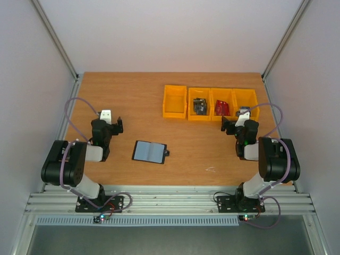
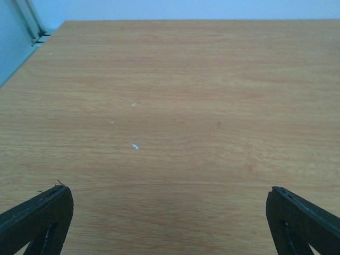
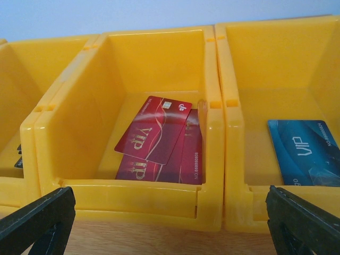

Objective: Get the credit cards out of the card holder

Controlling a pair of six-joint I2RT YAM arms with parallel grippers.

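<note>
Nearest of the task's things is the card holder (image 1: 150, 152). It lies open and flat on the wooden surface (image 1: 122, 95), grey-blue faces up, with its little tab (image 1: 167, 153) on the right edge. From above its pockets are too small to read, so I cannot tell whether any card sits in it. Left of the card holder and a little beyond it, the left jaws stand wide apart over the wood with nothing between them. Right of it and beyond, the right jaws are spread just as wide and hold nothing. They face a row of yellow bins (image 1: 175, 113) set beyond and to the right of the card holder. Counting outward from the card holder, the second bin seems to hold dark cards (image 1: 199, 106), the third holds overlapped red cards (image 3: 159, 139) and the farthest a blue card (image 3: 302, 151). I judge the emptying to be at or near its end. The next move calls for a check of the card holder: if a card is inside, one set of jaws should pin the cover while the other pinches the card's edge and slides it out
</note>
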